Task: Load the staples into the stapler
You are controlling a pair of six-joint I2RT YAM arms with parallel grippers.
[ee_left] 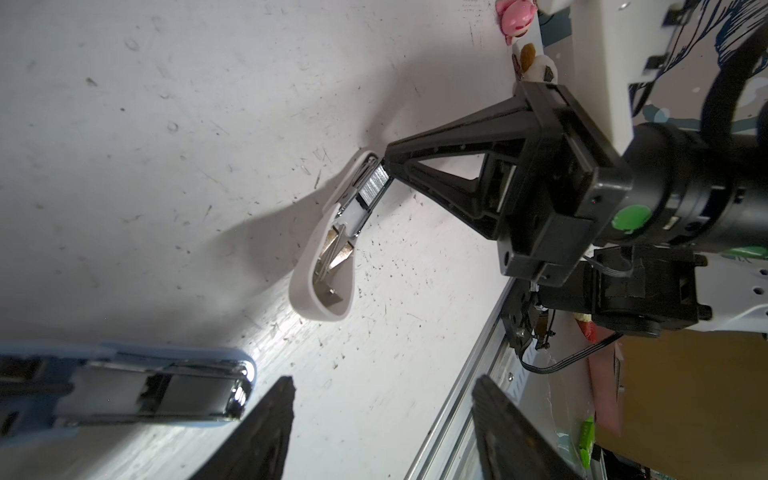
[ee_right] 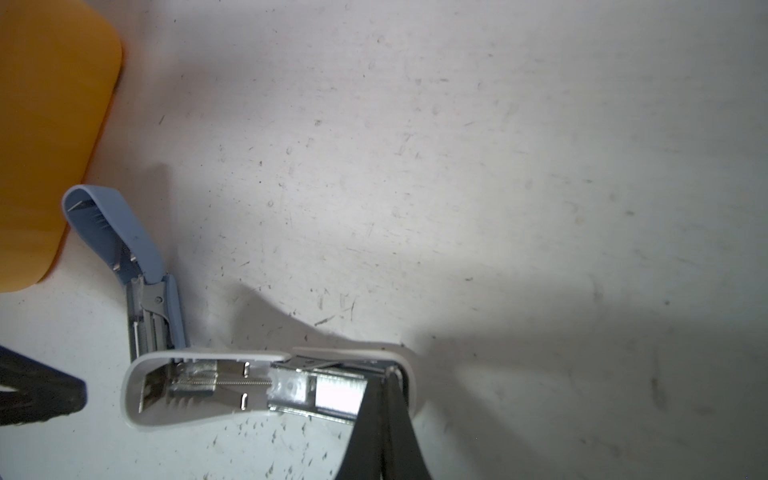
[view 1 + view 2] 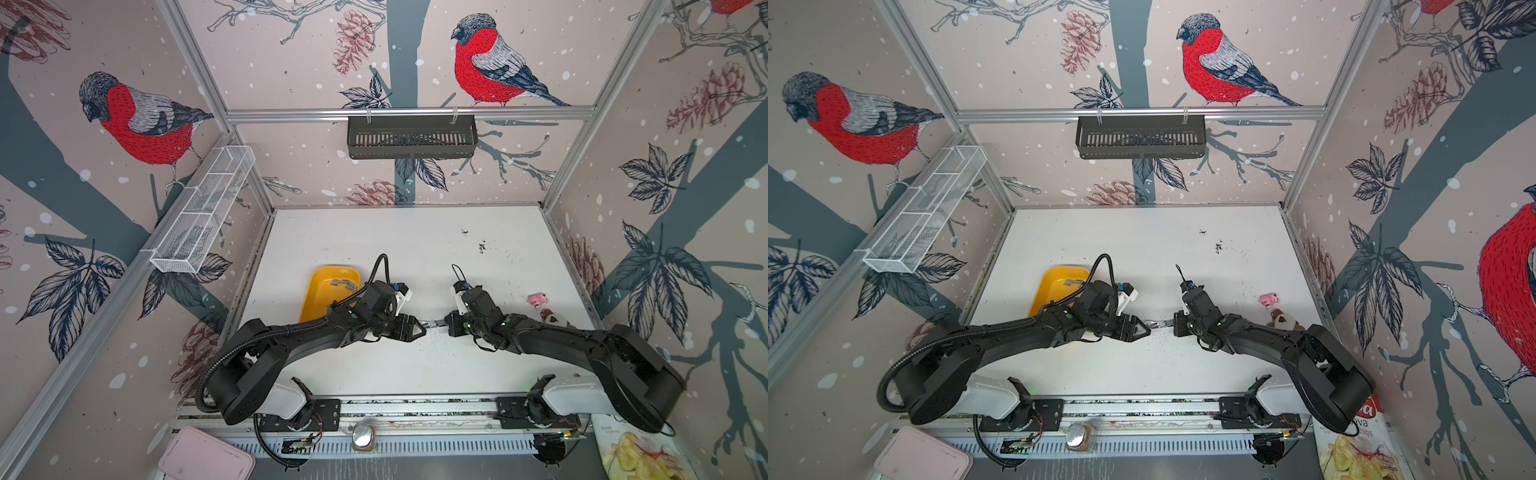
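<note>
Currently your closed right gripper (image 2: pixel 390 376) touches the silver staple strip (image 2: pixel 334 392) lying lengthwise in the open white plastic stapler (image 2: pixel 199 357); your open left gripper (image 1: pixel 382 386) faces its lid end.

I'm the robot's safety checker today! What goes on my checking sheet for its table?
Surface: white table, scratched, dark specks.
Job's things: white stapler open, staple strip in its channel; spare staples in yellow tray; blue stapler open nearby.
Clutter: pink toy, brown-and-white toy.
Grippers: right gripper shut, tips at the strip; left gripper open, empty.
Cables: black hose along left arm.
Surroundings: bird-print walls, black basket, wire basket.
</note>
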